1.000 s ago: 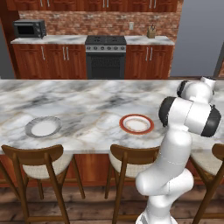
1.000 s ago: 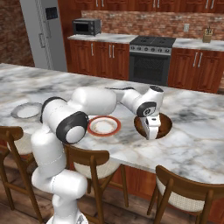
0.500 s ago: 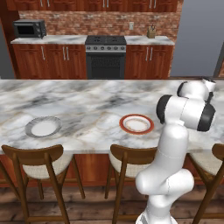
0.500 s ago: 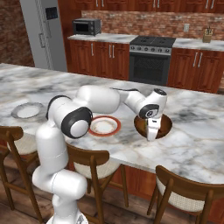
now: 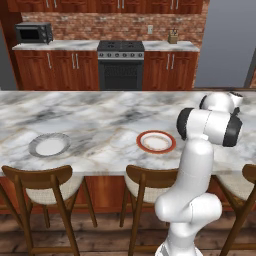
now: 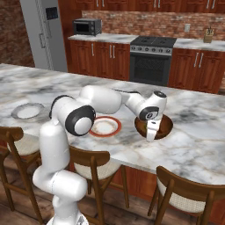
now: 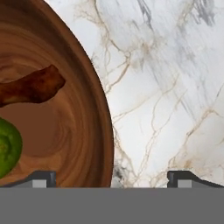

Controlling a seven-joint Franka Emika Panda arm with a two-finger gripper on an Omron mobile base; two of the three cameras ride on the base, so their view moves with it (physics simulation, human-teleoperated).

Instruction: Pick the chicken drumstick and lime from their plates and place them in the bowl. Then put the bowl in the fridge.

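A: Gripper [image 6: 151, 135], right base view, centre right: pointing down at the near rim of the bowl [image 6: 163, 127]. Fingers?

B: Spread wide, holding nothing. Hand view: one tip [image 7: 41, 179] at lower left over the bowl [image 7: 83, 118], the other at lower right over bare marble counter [image 7: 166, 87]; the rim runs between them.

A: Contents?

B: Drumstick [image 7: 30, 87] at left edge, lying inside the bowl. Lime [image 7: 6, 146] below it, cut by the frame edge.

A: Plates?

B: Red-rimmed plate [image 6: 104, 126] just left of the bowl; grey-rimmed plate [image 6: 28, 110] far left. Fridge [image 6: 41, 33] upper left, doors closed.
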